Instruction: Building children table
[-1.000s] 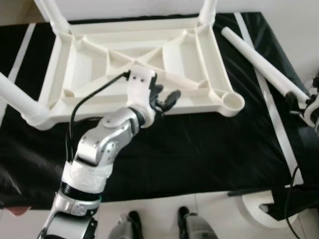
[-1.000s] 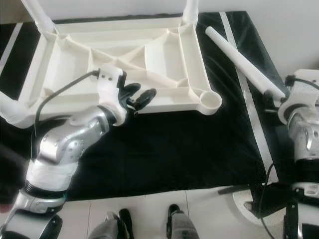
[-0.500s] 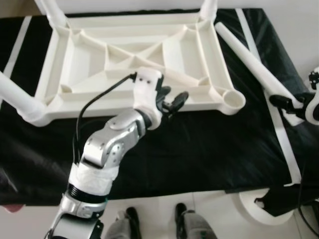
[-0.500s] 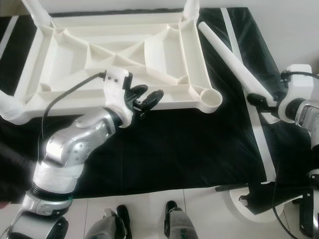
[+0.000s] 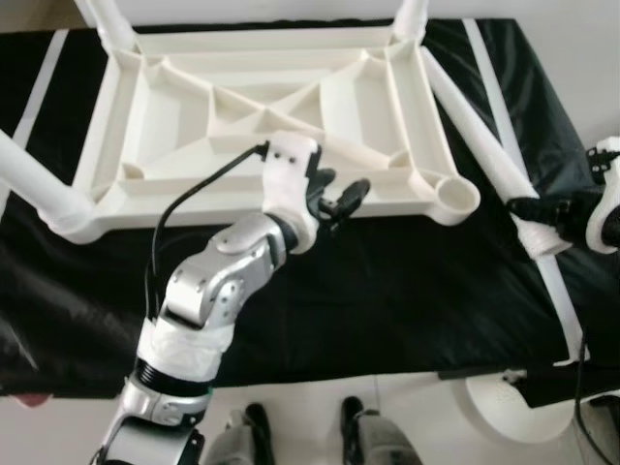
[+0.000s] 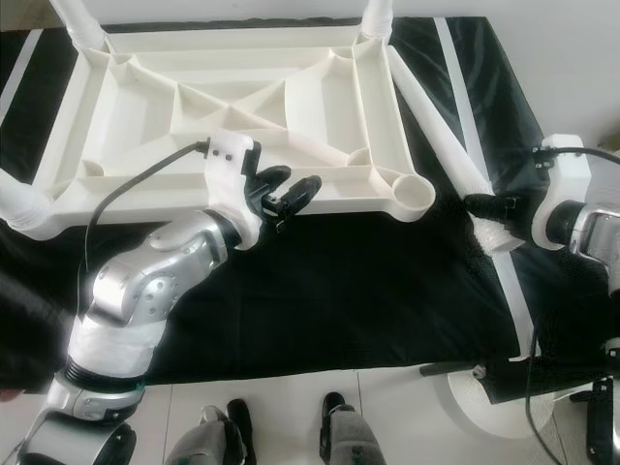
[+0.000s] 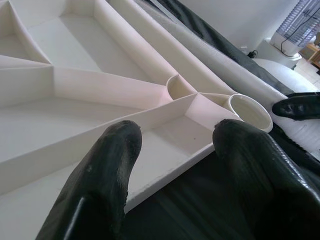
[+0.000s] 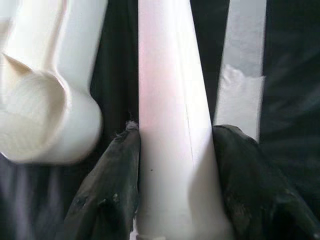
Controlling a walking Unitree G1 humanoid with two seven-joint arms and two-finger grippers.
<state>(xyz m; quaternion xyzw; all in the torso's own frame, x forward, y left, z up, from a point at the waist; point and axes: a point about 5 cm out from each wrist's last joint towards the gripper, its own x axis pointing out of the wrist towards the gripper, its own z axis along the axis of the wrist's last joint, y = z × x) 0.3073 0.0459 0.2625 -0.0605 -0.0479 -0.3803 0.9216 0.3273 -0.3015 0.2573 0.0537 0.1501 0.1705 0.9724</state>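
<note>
**Right gripper clamps the loose leg beside the upturned table**

The white table [image 5: 262, 116] lies upside down on a black sheet [image 5: 387, 291]. The right gripper [image 6: 494, 211] has its fingers closed around the thick end of the loose leg [image 6: 436, 126] — just beside the empty corner socket [image 6: 415, 196]. The left gripper [image 5: 339, 194] hovers at the table's near rim, fingers spread apart.
</note>
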